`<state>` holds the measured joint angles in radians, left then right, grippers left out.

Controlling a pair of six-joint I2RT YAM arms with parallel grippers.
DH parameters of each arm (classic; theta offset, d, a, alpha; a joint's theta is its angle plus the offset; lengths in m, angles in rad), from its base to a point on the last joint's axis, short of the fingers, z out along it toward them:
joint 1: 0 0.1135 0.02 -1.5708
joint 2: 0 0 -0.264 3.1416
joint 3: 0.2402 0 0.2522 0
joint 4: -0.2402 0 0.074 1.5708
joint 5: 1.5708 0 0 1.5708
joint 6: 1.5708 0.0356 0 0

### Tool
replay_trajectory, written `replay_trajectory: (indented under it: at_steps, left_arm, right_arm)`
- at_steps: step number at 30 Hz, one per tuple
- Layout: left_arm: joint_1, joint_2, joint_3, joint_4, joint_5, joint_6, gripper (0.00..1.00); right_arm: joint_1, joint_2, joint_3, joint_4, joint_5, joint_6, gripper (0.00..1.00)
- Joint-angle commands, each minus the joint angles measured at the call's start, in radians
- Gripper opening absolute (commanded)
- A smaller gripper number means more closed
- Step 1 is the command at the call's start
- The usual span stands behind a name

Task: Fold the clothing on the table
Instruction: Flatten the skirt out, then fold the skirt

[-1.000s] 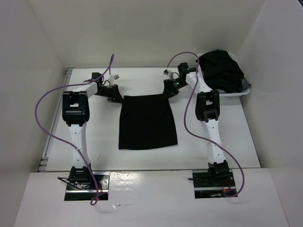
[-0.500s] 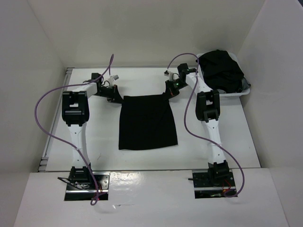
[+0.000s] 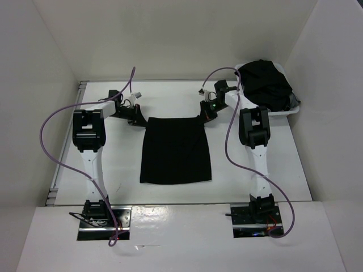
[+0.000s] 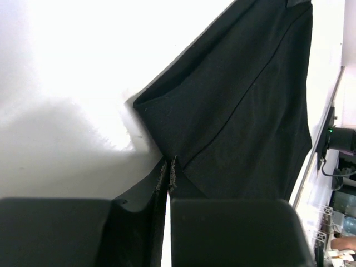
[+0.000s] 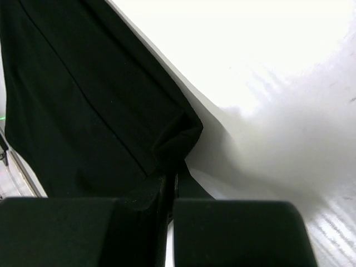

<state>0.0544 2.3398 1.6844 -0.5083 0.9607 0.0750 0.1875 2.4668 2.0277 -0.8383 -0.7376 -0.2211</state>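
The clothing is a plain black trapezoid garment lying mid-table, its narrow end at the far side. My left gripper is shut on its far left corner; in the left wrist view the fingertips pinch the cloth. At the far right corner my right gripper is shut on the garment too. The right wrist view has the corner bunched just above the closed jaws. Both corners look slightly raised off the table.
A white tray with a heap of black clothes stands at the far right corner. A metal rail runs along the table's left edge. White walls close in the far side and both flanks.
Both grippers have closed on the garment's far corners. The right arm shifted a little to the right and the garment's far edge now looks stretched straighter between them.
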Motion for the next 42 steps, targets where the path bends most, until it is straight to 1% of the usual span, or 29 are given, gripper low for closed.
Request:
replay_trajectory:
  at_steps: [1, 3, 4, 5, 6, 7, 8, 9, 10, 11, 12, 13, 14, 15, 23, 28, 30, 33, 39, 42]
  left_arm:
    - [0.012, -0.046, -0.02, 0.01, -0.004, 0.048, 0.05]
    - [0.002, -0.036, -0.008, -0.018, -0.004, 0.06, 0.05]
    - [-0.022, -0.036, -0.008, -0.027, -0.004, 0.074, 0.07]
    - [-0.022, -0.036, -0.008, -0.044, -0.004, 0.084, 0.09]
    - [-0.043, -0.054, -0.008, -0.053, -0.035, 0.094, 0.14]
    - [-0.054, -0.063, -0.008, -0.053, -0.036, 0.103, 0.17]
    - [-0.054, -0.074, -0.017, -0.053, -0.049, 0.103, 0.22]
    - [-0.065, -0.095, -0.031, -0.053, -0.05, 0.103, 0.3]
    - [-0.065, -0.106, -0.031, -0.044, -0.05, 0.103, 0.43]
    - [-0.065, -0.115, -0.031, -0.044, -0.05, 0.091, 0.5]
    - [-0.065, -0.126, -0.031, -0.033, -0.062, 0.08, 0.55]
    - [-0.065, -0.126, -0.031, -0.033, -0.072, 0.08, 0.59]
    - [-0.065, -0.126, -0.031, -0.033, -0.073, 0.066, 0.63]
    - [-0.065, -0.126, -0.017, -0.023, -0.073, 0.066, 0.65]
    - [-0.056, -0.042, 0.041, 0.023, -0.125, 0.01, 0.65]
    - [-0.056, 0.001, 0.081, 0.033, -0.135, -0.021, 0.65]
    - [-0.056, 0.012, 0.097, 0.033, -0.135, -0.021, 0.62]
    - [-0.056, 0.012, 0.107, 0.042, -0.135, -0.032, 0.62]
    - [-0.056, 0.032, 0.119, 0.042, -0.146, -0.032, 0.58]
    - [-0.056, 0.032, 0.12, 0.042, -0.146, -0.032, 0.53]
  right_arm:
    - [-0.006, -0.06, -0.075, 0.073, 0.096, -0.012, 0.0]
    - [-0.006, -0.06, -0.075, 0.064, 0.096, -0.012, 0.01]
    - [-0.006, -0.06, -0.075, 0.055, 0.096, -0.012, 0.05]
    - [-0.006, -0.069, -0.075, 0.054, 0.096, -0.012, 0.11]
    - [-0.006, -0.081, -0.084, 0.054, 0.096, -0.021, 0.27]
    - [-0.006, -0.081, -0.084, 0.054, 0.096, -0.021, 0.37]
    - [-0.006, -0.097, -0.096, 0.054, 0.096, -0.021, 0.45]
    - [-0.006, -0.106, -0.096, 0.064, 0.096, -0.032, 0.57]
    - [-0.006, -0.124, -0.122, 0.064, 0.096, -0.032, 0.61]
    - [-0.006, -0.135, -0.132, 0.076, 0.096, -0.032, 0.66]
    - [-0.006, -0.144, -0.15, 0.091, 0.112, -0.032, 0.72]
    - [-0.006, -0.144, -0.15, 0.091, 0.122, -0.021, 0.74]
    - [-0.006, -0.158, -0.161, 0.103, 0.122, -0.021, 0.74]
    - [-0.006, -0.158, -0.161, 0.104, 0.133, -0.021, 0.76]
    - [-0.006, -0.189, -0.21, 0.123, 0.133, -0.021, 0.76]
    - [-0.006, -0.198, -0.21, 0.123, 0.133, -0.021, 0.76]
    - [-0.006, -0.198, -0.21, 0.123, 0.133, -0.021, 0.76]
    - [-0.006, -0.198, -0.21, 0.123, 0.133, -0.021, 0.76]
    - [-0.006, -0.198, -0.21, 0.123, 0.133, -0.021, 0.74]
    - [-0.006, -0.207, -0.21, 0.123, 0.133, -0.021, 0.74]
